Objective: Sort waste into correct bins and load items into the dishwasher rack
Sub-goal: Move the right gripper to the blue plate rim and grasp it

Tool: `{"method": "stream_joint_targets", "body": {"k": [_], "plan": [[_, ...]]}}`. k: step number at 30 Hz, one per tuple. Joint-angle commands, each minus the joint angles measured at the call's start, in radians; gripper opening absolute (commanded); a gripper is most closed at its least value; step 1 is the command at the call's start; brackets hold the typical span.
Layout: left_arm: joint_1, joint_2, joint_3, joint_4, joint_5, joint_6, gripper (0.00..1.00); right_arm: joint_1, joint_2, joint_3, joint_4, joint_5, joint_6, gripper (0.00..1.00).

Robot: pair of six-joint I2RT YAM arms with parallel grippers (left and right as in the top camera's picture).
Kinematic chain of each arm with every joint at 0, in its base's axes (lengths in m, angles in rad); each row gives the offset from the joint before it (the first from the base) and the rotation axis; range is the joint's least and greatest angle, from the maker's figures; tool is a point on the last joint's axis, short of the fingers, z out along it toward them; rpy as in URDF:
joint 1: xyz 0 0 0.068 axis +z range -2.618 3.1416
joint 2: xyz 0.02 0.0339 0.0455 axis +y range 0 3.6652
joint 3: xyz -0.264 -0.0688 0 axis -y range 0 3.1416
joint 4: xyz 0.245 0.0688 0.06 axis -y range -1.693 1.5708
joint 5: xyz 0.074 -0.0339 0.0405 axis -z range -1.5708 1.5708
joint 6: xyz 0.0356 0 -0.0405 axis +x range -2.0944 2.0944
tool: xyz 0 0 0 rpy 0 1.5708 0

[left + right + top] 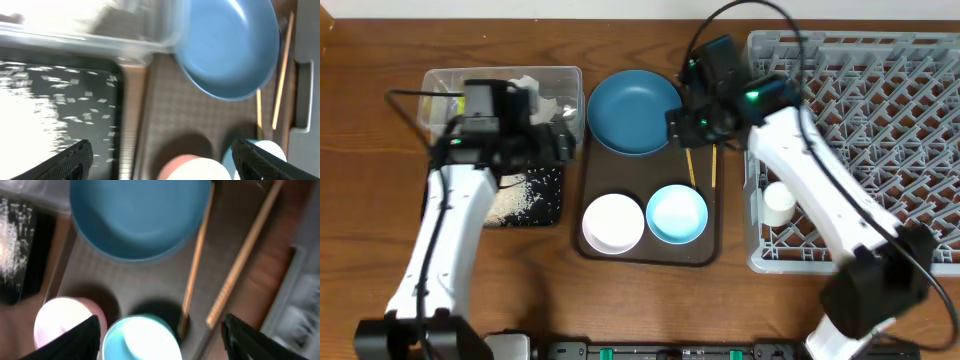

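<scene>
We see a robotics lab set up like a kitchen. Two robot arms stand at a wooden table with a dishwasher rack.

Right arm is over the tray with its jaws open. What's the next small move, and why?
Probably lower the right gripper onto the two chopsticks and close on them. Its jaws are open, the sticks lie loose on the brown tray below it, beside the dark blue plate, and the dishwasher rack is close on that side.
</scene>
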Motion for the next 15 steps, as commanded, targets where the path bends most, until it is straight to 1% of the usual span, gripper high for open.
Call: {"method": "stream_joint_targets", "body": {"k": [1,5,9,11,15], "plan": [[0.06,-0.048,0.005,-0.007,-0.012,0.016,0.91,-0.002,0.07,-0.034,0.087,0.09,0.19,0.73],[0.099,-0.045,0.005,-0.029,-0.012,0.017,0.92,-0.002,0.178,-0.033,0.214,0.148,0.3,0.73],[0.101,-0.04,0.005,-0.045,-0.014,0.018,0.92,-0.002,0.274,-0.033,0.26,0.147,0.387,0.66],[0.101,-0.04,0.005,-0.072,-0.05,0.017,0.92,-0.003,0.312,-0.033,0.268,0.147,0.397,0.62],[0.106,-0.041,0.005,-0.067,-0.145,0.017,0.92,-0.003,0.34,-0.033,0.275,0.147,0.397,0.54]]}}
